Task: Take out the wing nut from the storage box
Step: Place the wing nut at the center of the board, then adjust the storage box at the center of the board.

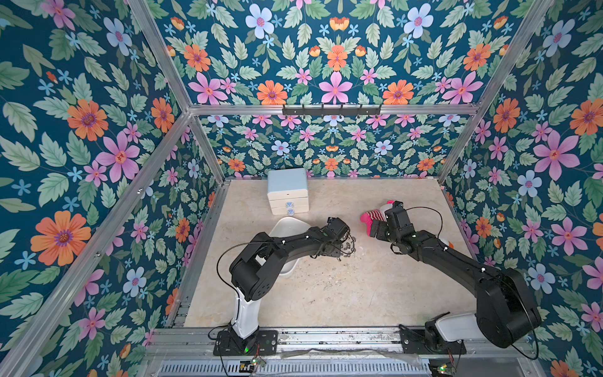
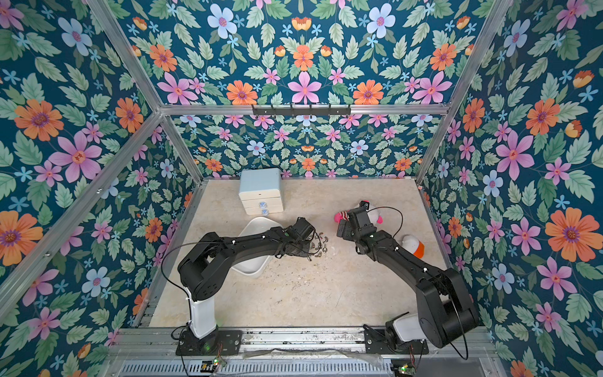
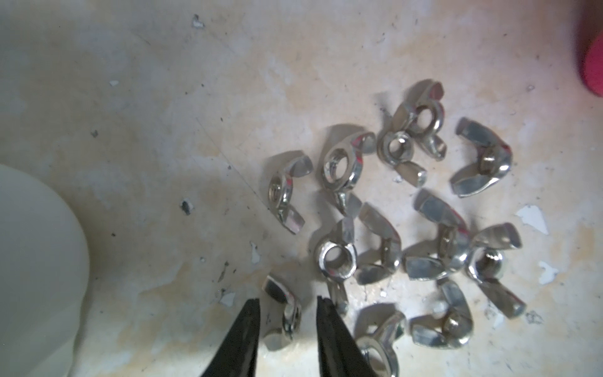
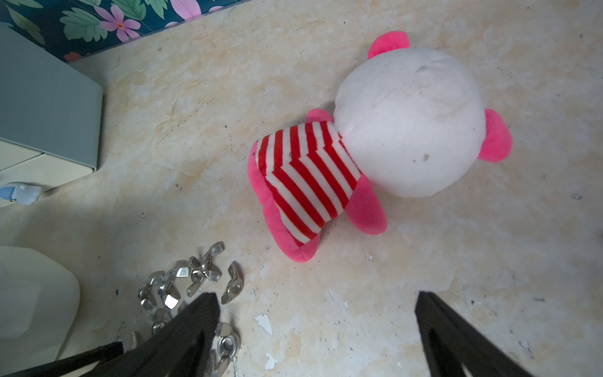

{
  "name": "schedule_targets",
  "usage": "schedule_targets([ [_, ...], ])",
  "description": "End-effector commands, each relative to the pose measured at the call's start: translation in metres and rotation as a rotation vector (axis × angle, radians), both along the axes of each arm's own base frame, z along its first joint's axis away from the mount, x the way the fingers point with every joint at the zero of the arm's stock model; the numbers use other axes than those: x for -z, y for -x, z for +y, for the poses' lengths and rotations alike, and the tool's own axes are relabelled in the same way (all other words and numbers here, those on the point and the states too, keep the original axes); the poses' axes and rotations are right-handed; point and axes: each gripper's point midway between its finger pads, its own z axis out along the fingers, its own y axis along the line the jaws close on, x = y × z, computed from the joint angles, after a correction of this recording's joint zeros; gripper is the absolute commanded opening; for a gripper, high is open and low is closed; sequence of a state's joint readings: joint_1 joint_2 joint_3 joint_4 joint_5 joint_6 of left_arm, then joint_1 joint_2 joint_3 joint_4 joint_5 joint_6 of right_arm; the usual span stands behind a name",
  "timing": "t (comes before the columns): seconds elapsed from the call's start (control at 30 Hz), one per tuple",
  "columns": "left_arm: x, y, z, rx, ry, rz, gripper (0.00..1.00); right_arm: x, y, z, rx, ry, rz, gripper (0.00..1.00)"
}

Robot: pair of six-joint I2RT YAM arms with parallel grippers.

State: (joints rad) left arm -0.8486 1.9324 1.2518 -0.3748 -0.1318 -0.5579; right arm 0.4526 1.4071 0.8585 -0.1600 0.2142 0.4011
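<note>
Shiny steel wing nut (image 3: pixel 287 315) lies loose on the beige counter (image 3: pixel 163 130), straddled by the left gripper (image 3: pixel 287 298), jaws apart, wings running along them; shallow white plastic storage box (image 3: pixel 39 261) alongside.

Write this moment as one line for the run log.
left gripper: open, astride one silver metal wing nut on beige table | other wing nuts: heaped outside white plastic storage box | right gripper: open, empty

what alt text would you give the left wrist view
The left gripper, jaws open, straddles one wing nut on the beige table beside a loose cluster of wing nuts. The white storage box shows at the edge.
</note>
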Motion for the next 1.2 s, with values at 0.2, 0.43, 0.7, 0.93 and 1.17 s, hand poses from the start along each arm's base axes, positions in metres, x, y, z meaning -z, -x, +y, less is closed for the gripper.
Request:
schedule_targets([
  [0.2, -0.054, -0.013, 0.005, -0.021, -0.004, -0.102, 0.49, -0.003, 0.000, -0.002, 0.007, 0.005, -0.009, 0.99],
  [0.43, -0.114, -0.028, 0.043, -0.076, -0.044, -0.226, 0.54, -0.004, 0.001, -0.002, 0.006, 0.005, -0.011, 0.99],
  [0.7, -0.114, -0.044, 0.153, -0.273, -0.079, -0.209, 0.57, -0.004, 0.000, -0.001, 0.004, 0.002, -0.009, 0.99],
  [0.93, -0.094, -0.040, 0.211, -0.371, -0.163, -0.189, 0.59, -0.002, -0.001, 0.001, -0.002, -0.001, -0.003, 0.99],
  [1.17, -0.083, -0.041, 0.246, -0.442, -0.188, -0.176, 0.59, -0.002, 0.000, 0.002, -0.004, 0.000, -0.003, 0.99],
])
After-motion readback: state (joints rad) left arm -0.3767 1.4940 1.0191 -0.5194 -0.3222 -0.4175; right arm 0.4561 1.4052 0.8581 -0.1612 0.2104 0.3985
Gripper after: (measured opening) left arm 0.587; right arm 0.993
